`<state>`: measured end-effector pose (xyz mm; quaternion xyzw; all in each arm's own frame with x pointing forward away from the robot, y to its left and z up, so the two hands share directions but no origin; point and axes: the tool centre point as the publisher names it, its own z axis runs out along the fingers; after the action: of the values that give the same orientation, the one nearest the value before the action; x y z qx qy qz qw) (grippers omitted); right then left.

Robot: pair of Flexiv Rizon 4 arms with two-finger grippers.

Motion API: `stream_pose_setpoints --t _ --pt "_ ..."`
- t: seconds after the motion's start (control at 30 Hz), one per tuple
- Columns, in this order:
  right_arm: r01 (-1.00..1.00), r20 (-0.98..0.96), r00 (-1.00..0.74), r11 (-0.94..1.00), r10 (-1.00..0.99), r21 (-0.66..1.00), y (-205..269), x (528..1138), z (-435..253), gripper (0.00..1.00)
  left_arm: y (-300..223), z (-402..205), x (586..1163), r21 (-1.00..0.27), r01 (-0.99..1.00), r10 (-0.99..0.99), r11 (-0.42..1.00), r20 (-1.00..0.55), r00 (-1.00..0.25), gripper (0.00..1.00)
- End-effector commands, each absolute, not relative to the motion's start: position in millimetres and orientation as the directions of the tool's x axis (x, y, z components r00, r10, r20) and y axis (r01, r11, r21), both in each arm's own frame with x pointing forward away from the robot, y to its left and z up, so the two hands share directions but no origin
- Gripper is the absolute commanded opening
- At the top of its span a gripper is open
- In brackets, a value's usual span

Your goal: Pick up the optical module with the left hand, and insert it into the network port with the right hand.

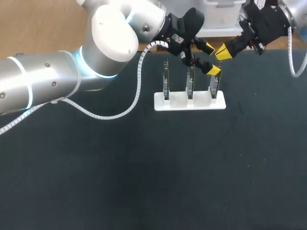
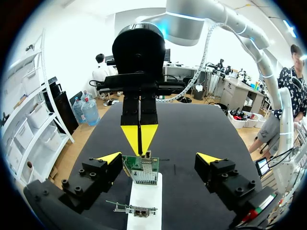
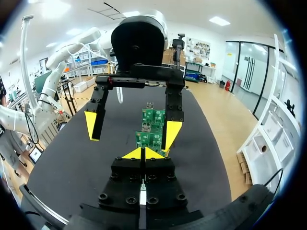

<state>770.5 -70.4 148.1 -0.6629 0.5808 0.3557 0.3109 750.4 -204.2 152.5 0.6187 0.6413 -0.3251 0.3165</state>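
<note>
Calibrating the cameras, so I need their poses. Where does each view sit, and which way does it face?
Head view: above and behind the robot, looking down on the table; both arms enter, left claw and right claw over the white rack.
Left wrist view: on the left wrist, looking along the open left claw at the shut right claw above the circuit boards.
Right wrist view: on the right wrist, looking over the right claw at the left claw.
Shared: both wrist views show the circuit boards.

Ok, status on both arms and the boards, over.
Left gripper open above the end board. Right gripper shut, right above that board. Three boards upright in the white holder.
</note>
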Motion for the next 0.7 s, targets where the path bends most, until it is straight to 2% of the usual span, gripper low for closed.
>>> stream_pose_setpoints --t 0.03,0.7 --pt "-0.991 -0.834 0.068 -0.133 -0.548 0.007 -70.1 772.4 146.3 0.00 -205.6 153.2 751.9 -0.028 0.999 0.593 0.022 -0.805 -0.036 1.00" --pt "-0.991 -0.831 0.062 -0.136 -0.553 0.016 -69.5 772.1 145.3 0.00 -205.6 153.2 751.9 -0.028 0.999 0.593 0.022 -0.805 -0.036 1.00"
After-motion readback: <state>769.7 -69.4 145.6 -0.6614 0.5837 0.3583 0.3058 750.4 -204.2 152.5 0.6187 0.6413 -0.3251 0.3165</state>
